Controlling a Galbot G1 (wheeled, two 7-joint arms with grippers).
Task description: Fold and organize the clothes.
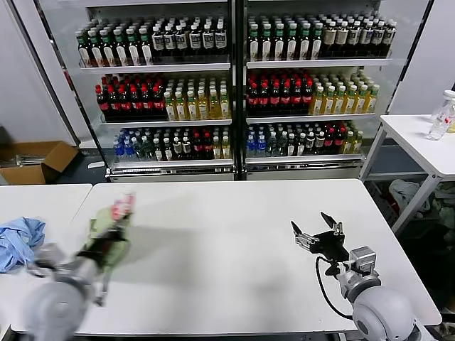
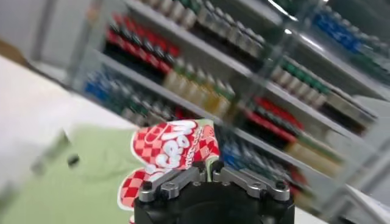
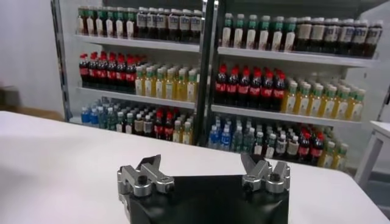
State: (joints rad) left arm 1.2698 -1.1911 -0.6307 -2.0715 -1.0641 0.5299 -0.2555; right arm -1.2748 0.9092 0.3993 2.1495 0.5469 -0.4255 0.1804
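Observation:
The light green polo shirt [image 1: 106, 226] with its red-and-white checkered print [image 1: 122, 207] hangs bunched from my left gripper [image 1: 114, 238] above the left part of the white table [image 1: 234, 249]. In the left wrist view the left gripper [image 2: 209, 173] is shut on a fold of the shirt [image 2: 73, 182], the checkered print [image 2: 167, 146] just beyond the fingers. My right gripper [image 1: 318, 229] is open and empty above the table's right side; in the right wrist view it [image 3: 204, 173] holds nothing.
A smaller light blue garment [image 1: 18, 241] lies on the neighbouring table at the far left. Glass-door coolers full of bottles [image 1: 234, 92] stand behind the table. A side table [image 1: 419, 142] with bottles is at the right, a cardboard box [image 1: 35, 162] on the floor at the left.

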